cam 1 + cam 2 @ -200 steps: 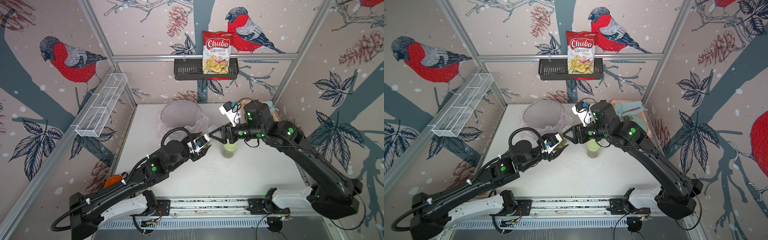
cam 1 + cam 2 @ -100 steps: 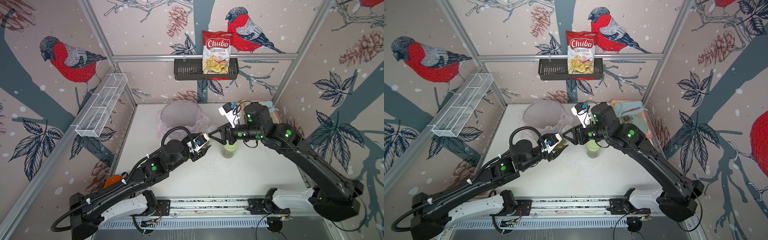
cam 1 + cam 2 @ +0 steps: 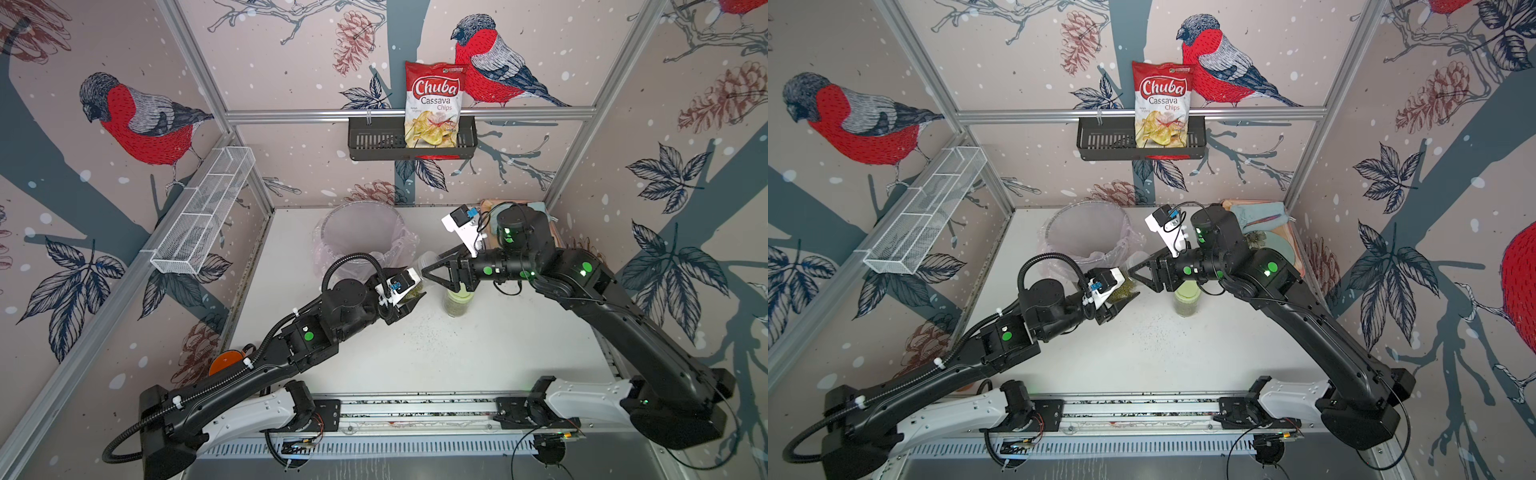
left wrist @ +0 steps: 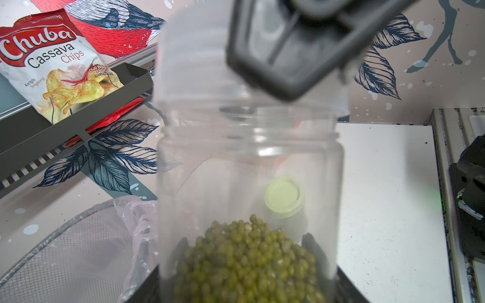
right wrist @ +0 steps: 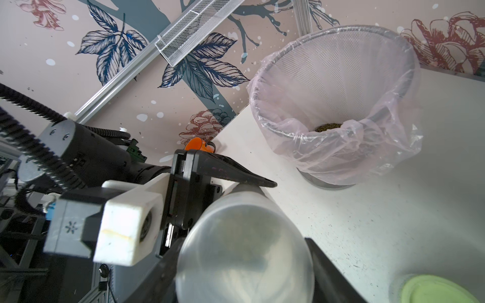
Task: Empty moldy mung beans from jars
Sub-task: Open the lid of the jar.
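Note:
My left gripper (image 3: pixel 409 297) (image 3: pixel 1123 296) is shut on a short clear jar (image 4: pixel 249 162), tilted, with mung beans (image 4: pixel 249 262) heaped at its bottom. My right gripper (image 3: pixel 428 270) (image 5: pixel 244 249) is shut on that jar's clear lid (image 5: pixel 244 230) (image 4: pixel 194 65) at the jar's mouth. I cannot tell whether the lid is still threaded on. A second jar with a pale green lid (image 3: pixel 457 301) (image 3: pixel 1187 301) (image 5: pixel 435 288) stands upright on the table just under the right gripper, holding green beans.
The mesh bin (image 3: pixel 359 232) (image 5: pixel 333 78) lined with a pinkish bag stands behind the left gripper, some beans at its bottom. Black specks (image 3: pixel 419 328) litter the table. A tray with a cloth (image 3: pixel 1258 216) sits at back right. An orange object (image 3: pixel 226 359) lies at the left edge.
The right arm has shifted very slightly. Both grips and the jar stay as they were.

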You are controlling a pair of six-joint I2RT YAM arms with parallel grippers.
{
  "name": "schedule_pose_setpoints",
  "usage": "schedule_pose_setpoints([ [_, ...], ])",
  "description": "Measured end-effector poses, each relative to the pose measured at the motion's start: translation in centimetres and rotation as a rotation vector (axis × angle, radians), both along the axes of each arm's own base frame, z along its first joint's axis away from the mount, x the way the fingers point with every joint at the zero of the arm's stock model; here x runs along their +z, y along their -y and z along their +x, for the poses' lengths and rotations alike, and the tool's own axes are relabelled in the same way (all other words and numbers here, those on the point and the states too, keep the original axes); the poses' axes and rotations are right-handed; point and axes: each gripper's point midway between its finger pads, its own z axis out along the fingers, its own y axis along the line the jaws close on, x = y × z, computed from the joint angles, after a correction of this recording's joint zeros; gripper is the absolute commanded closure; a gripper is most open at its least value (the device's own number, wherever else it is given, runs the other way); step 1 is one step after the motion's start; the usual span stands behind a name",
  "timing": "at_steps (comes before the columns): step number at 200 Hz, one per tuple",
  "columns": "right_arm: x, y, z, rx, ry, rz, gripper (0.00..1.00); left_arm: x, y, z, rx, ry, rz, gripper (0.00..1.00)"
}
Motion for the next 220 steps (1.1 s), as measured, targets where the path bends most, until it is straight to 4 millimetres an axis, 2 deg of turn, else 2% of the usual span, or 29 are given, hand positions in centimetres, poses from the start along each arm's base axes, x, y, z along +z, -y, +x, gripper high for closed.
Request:
schedule_pose_setpoints([
  [35,0.4,0.3,0.0,0.021,0.028,0.015,0.34,-0.1,0.0,-0.1,-0.006,-0.001,0.006,0.86],
  [93,0.2,0.5,1.1,0.03,0.056,0.03,0.35,-0.6,-0.1,-0.1,-0.006,-0.009,0.022,0.87],
  [152,2.7,2.0,1.5,0.004,0.099,0.081,0.35,-0.6,-0.2,0.1,0.004,-0.009,0.023,0.87],
  [220,1.9,3.8,4.2,-0.075,0.088,0.082,0.35,-0.5,-0.4,0.1,0.007,-0.006,0.02,0.86],
])
